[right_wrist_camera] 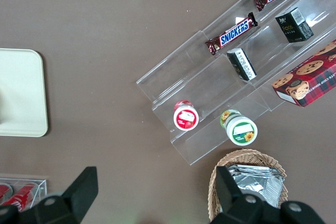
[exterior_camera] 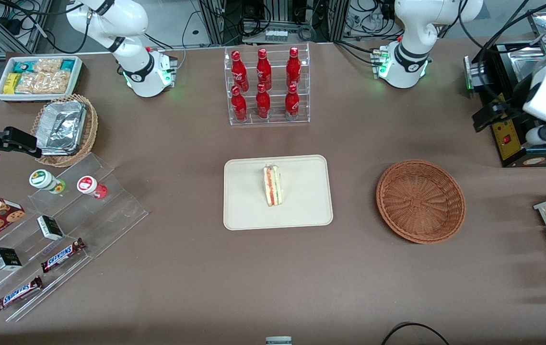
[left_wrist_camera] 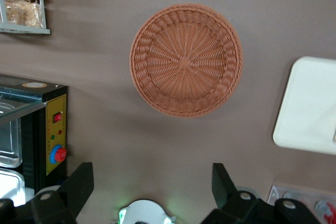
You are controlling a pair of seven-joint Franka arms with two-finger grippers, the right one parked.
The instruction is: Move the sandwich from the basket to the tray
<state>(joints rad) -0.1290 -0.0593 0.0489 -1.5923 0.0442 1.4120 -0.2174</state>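
Sandwich (exterior_camera: 273, 185) stands on edge on the tray (exterior_camera: 249, 211), near its middle, filling stripes facing the front camera; the basket (exterior_camera: 420, 201) sits beside the tray toward the working arm's end of the table, holding nothing; the gripper (left_wrist_camera: 152, 190) hangs high above the table, well clear of the basket, its two dark fingers (left_wrist_camera: 79, 184) spread wide and gripping nothing.

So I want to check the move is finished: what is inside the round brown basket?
Nothing shows inside the basket; its woven bottom is fully visible. The sandwich sits on the tray. The gripper hovers above the table beside the basket, fingers open.
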